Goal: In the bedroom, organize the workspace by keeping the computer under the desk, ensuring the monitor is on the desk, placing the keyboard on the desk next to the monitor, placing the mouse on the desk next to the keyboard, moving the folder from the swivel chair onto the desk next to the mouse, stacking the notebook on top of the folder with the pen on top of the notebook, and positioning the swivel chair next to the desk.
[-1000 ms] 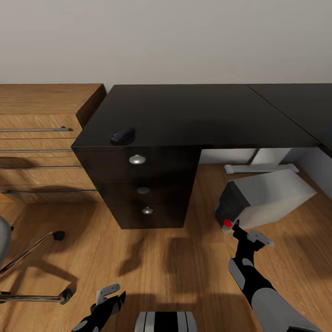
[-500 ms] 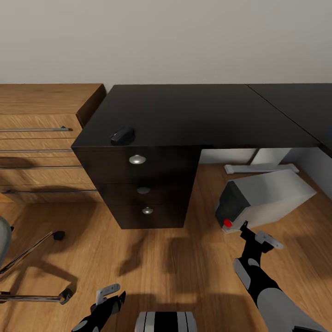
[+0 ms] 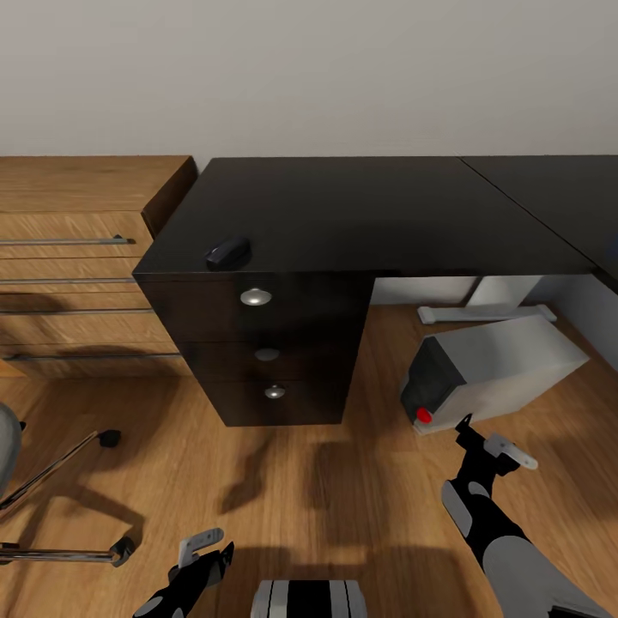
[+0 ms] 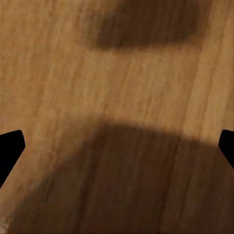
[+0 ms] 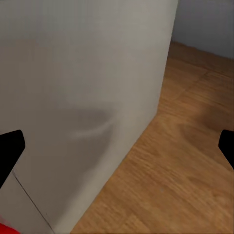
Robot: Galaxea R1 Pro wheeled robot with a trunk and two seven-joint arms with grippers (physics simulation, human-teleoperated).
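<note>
Step in hand was prob. the computer [image 3: 493, 365]: right gripper [image 3: 468, 423] spread wide, just beside it; next needs a push under desk [image 3: 360, 215].

the desk [image 3: 360, 215] is seen black and bare-topped but for the mouse [image 3: 228, 251], a small black rounded shape set near the front edge above the three-drawer unit. the computer [image 3: 493, 367], a light grey tower with a dark front and red dot, is laid on the wooden floor by the desk's open side, skewed, partly under the desktop. part of the swivel chair [image 3: 51, 506], its chrome wheeled base, is caught at the left edge.
</note>
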